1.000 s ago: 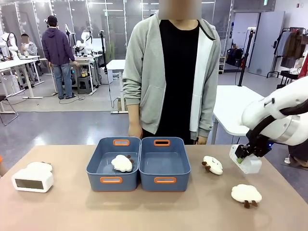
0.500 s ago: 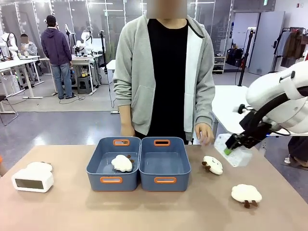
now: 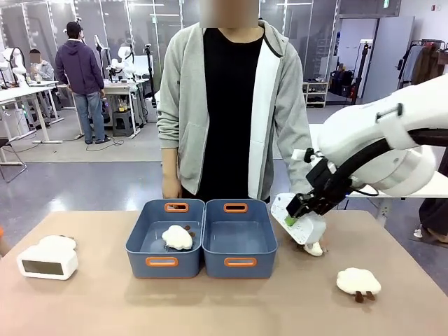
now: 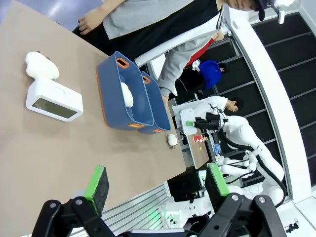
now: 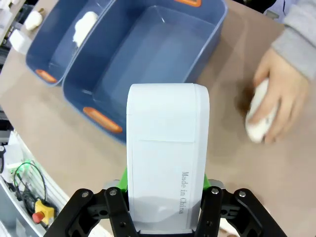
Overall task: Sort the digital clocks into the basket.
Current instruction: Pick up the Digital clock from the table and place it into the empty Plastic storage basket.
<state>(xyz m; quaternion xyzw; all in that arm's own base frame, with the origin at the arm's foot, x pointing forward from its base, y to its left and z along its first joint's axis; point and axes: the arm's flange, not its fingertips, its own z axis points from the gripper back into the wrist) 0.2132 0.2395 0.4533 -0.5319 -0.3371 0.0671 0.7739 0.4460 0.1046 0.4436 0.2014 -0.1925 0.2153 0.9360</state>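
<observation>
Tan worktop takes up the whole lower half of the front view, and a person in a grey zip hoodie is standing at the far edge. The white right arm comes in from the right and reaches down toward the middle.

Two blue baskets with orange handle slots sit side by side, touching, in the centre. The empty blue basket is the one nearer the right arm, and the other blue basket has a sheep plush lying in it.

The right claw is clamped on a white digital clock, green pads on its two long sides, holding it up off the worktop just beside the empty basket's right end. From the right wrist view you're looking at the clock's plain white back with "Made in China" on it, and the basket is right ahead of it.

The second digital clock stands over at the left end of the worktop, dark display facing the robot, with a sheep toy tucked right behind it.

The left claw hangs up in the air with its fingers spread wide, nothing between them.

One more sheep lies near the front right. The person's hand rests on another sheep just past the held clock.
</observation>
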